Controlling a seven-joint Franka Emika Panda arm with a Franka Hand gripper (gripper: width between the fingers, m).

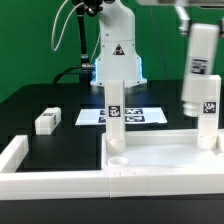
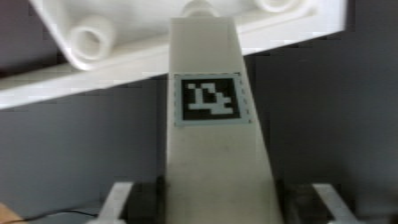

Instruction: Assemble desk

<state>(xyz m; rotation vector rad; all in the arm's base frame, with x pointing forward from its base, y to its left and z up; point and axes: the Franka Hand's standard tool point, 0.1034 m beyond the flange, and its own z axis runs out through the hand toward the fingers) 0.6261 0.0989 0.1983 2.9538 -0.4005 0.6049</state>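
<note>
Fingertips (image 2: 119,205), mostly cropped, are clamping, partly closed, a white square-section plastic leg (image 2: 210,110) upright over the white rimmed plastic tabletop panel (image 1: 165,184).

The tabletop panel (image 1: 165,158) lies near, at the exterior view's right. An upright leg (image 1: 115,105) stands at its left end, and another leg (image 1: 203,90) is upright over its right end. A loose leg (image 1: 47,121) lies on the table to the left. The marker board (image 1: 140,117) lies farther back.

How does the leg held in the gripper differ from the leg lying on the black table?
The held leg is upright, by the tabletop panel; the lying leg rests flat on the table. The held leg is clamped in the gripper; the lying leg is free. Both are white, square-section, and carry black-and-white tags.
</note>
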